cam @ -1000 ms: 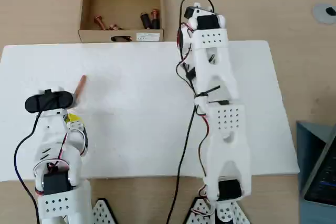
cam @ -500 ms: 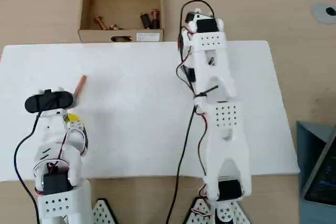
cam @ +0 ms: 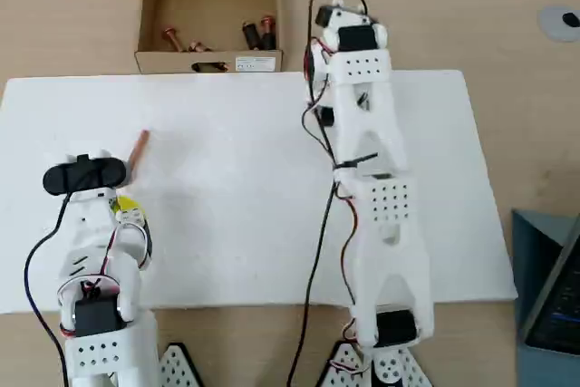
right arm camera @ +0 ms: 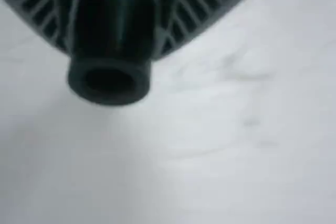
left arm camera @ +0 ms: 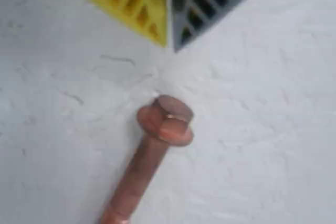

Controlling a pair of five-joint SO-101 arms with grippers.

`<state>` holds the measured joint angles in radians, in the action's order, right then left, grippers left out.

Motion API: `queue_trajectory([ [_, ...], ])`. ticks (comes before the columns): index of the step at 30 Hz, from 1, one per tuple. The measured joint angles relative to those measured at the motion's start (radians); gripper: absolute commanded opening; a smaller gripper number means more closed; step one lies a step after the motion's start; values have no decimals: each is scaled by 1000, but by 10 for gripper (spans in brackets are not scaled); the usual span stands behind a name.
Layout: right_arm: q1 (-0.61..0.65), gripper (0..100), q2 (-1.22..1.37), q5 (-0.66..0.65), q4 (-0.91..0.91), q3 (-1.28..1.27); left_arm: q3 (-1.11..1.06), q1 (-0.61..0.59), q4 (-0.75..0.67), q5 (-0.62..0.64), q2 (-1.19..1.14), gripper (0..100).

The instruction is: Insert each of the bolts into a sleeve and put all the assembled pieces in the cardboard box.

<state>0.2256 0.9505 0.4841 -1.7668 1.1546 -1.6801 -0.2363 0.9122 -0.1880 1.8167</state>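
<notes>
The left claw (left arm camera: pixel 169 43) pairs one bright yellow finger (left arm camera: pixel 131 3) with one dark grey finger (left arm camera: pixel 210 3), both ribbed with dark slats. Just beyond its tips, a copper-coloured bolt (left arm camera: pixel 160 150) with a glossy orange-brown head lies on a white, faintly wrinkled mat (left arm camera: pixel 273 129). The right claw (right arm camera: pixel 113 45) has dark grey fingers with the same slatted ribbing around a plain matt black sleeve (right arm camera: pixel 110 77); near it the cardboard box (cam: pixel 145 15) is brown and holds copper and black pieces (cam: pixel 256 33), the counter (cam: pixel 72 33) is light tan wood, and the arms (cam: pixel 372 197) are white with black motors and red-and-black wires.
</notes>
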Motion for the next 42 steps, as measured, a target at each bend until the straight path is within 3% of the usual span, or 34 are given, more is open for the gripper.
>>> queue_trajectory([
  [9, 28, 9, -334, -38, 0, -92, 0, 0, 0, 0, 0, 4],
  [23, 3, 9, -1008, -38, 0, -813, 8, 0, 6, 0, 0, 5],
  [35, -84, 9, -1439, -38, 146, -1375, 236, 0, 244, 0, 0, 6],
  [42, -84, 9, -1637, -38, 222, -1623, 324, 0, 265, 0, -75, 4],
])
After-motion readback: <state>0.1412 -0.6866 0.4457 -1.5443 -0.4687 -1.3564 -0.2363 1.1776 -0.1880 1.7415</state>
